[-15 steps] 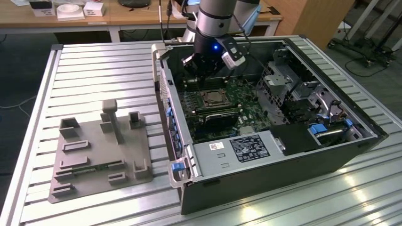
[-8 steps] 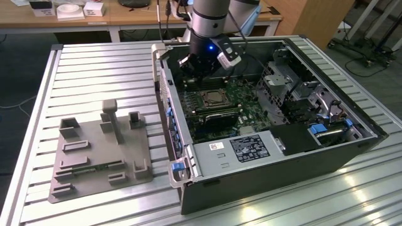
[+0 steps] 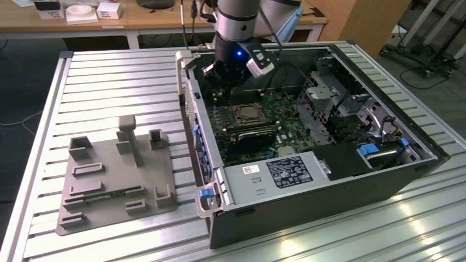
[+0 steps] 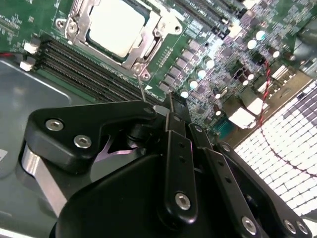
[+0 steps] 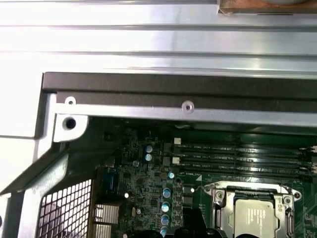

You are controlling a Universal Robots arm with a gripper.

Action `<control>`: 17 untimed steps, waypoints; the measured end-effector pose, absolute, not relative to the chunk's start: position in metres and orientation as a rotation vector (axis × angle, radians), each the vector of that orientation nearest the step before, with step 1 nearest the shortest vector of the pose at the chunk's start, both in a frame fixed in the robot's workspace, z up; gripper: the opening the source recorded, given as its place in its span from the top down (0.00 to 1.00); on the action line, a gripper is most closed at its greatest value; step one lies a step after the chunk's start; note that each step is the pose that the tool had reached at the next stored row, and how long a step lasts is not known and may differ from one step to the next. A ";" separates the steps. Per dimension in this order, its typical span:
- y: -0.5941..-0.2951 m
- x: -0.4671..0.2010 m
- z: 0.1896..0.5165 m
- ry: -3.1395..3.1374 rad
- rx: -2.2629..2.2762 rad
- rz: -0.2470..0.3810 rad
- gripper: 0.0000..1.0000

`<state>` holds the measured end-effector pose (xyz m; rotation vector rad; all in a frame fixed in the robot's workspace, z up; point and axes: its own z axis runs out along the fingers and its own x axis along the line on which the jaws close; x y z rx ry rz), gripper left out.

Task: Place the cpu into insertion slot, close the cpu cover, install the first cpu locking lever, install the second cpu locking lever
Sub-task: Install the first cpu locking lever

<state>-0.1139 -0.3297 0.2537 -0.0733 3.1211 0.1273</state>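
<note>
One gripper [image 4: 161,106] does the work here, its fingers drawn together with no gap showing. A thin lever [image 4: 141,85] runs lengthwise from the corner of the slot [image 4: 72,27] straight to the tips, though it is not pinched. The cpu [image 4: 116,25] lies just beyond the tips, past the memory slots [image 4: 84,64], seated flat in the slot. Its pale metal top shows square and bare through the window of the cover [image 4: 151,35], which lies down over it.
</note>
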 end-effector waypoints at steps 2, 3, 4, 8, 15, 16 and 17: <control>-0.326 -0.114 0.253 3.121 -0.073 0.127 0.89; -0.325 -0.114 0.253 3.120 -0.073 0.127 0.89; -0.325 -0.115 0.253 3.120 -0.074 0.128 0.89; -0.324 -0.120 0.253 3.120 -0.078 0.127 0.89; -0.316 -0.121 0.251 3.120 -0.081 0.127 0.89; -0.315 -0.121 0.251 3.120 -0.081 0.127 0.89; -0.314 -0.121 0.251 3.120 -0.081 0.127 0.89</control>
